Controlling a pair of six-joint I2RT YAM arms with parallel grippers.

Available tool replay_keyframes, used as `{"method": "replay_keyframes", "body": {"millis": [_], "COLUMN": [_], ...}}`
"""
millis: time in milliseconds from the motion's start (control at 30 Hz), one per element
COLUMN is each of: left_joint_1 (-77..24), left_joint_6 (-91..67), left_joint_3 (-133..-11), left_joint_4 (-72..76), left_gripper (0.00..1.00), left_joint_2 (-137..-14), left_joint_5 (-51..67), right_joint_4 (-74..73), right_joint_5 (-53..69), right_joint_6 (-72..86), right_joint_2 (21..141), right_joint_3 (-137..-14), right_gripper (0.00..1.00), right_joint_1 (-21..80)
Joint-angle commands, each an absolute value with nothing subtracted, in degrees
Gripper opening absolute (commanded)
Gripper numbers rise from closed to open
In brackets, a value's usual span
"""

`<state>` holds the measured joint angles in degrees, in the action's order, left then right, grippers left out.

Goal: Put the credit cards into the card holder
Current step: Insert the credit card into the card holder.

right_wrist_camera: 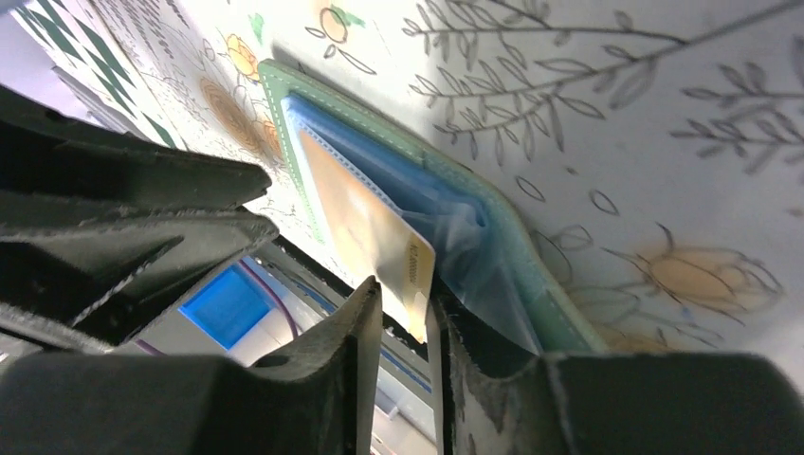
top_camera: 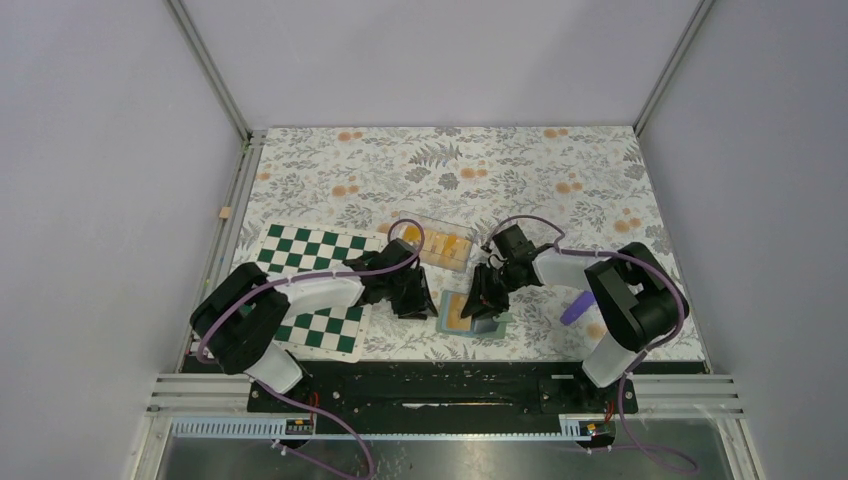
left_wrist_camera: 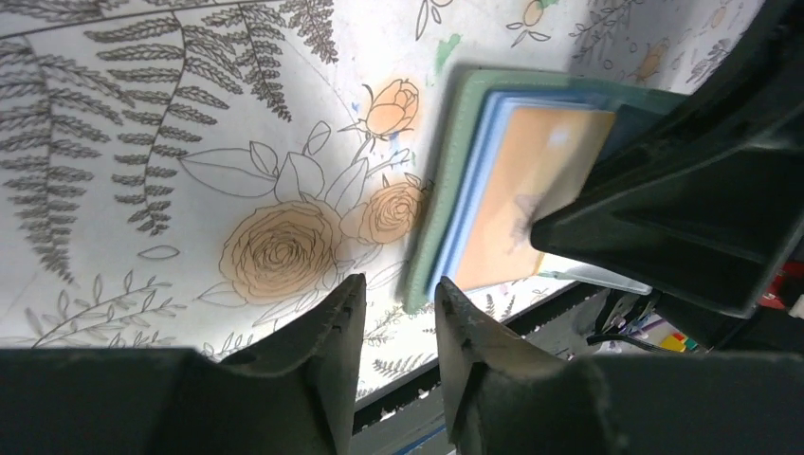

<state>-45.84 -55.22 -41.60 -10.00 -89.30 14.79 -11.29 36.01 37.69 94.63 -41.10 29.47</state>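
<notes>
An orange credit card (right_wrist_camera: pixel 365 223) sits partly tucked into the green card holder (left_wrist_camera: pixel 444 180). Its free corner lies between the narrowly parted fingers of the right gripper (right_wrist_camera: pixel 406 289); whether they pinch it cannot be told. The left gripper (left_wrist_camera: pixel 398 284) hovers just beside the holder's edge, jaws apart and empty.

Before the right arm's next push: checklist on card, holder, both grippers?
1. The credit card has entered the card holder, in its blue sleeve: ok.
2. Card fully seated: not ok, its near end sticks out.
3. The right gripper is around the card's end: ok; firm grip, cannot tell.
4. The left gripper is bracing the card holder: not ok, open beside its corner, holding nothing.
5. The spare cards are waiting in the tray: ok.
</notes>
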Motion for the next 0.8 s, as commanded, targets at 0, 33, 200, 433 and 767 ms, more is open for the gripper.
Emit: {"method": "replay_keyframes", "body": {"millis": [0,33,200,433,767], "left_joint_1": [-45.4,-45.3,-44.7,-44.1,-44.6], "left_joint_6": [-53.7,-53.6,-54.4,-56.5,-57.0], "left_joint_3": [-42.1,-41.9,-39.9,-38.1,-39.8], "left_joint_4": [-13.6,-13.6,-8.1,6.9,10.2], "left_gripper": [0.36,0.4,0.54,0.49,0.42], "left_joint_2": [-84.4,-83.8,-82.1,-86.4,-90.3], "left_joint_5": [11.1,11.1,14.5,23.5,26.6], "right_joint_4": [-5.8,-5.5,-10.7,-24.5,-25.1], "right_joint_5": [37.9,38.5,36.9,25.7,22.9], "right_joint_6": [40.1,39.8,35.8,31.2,30.7], "right_joint_2": [97.1,97.5,95.8,87.8,87.4], "right_joint_3": [-42.5,-42.9,-44.3,-44.6,-41.7], "right_gripper": [0.29,0.29,0.41,0.56,0.44], "right_joint_1": [31.5,31.8,32.6,32.6,32.5]}}
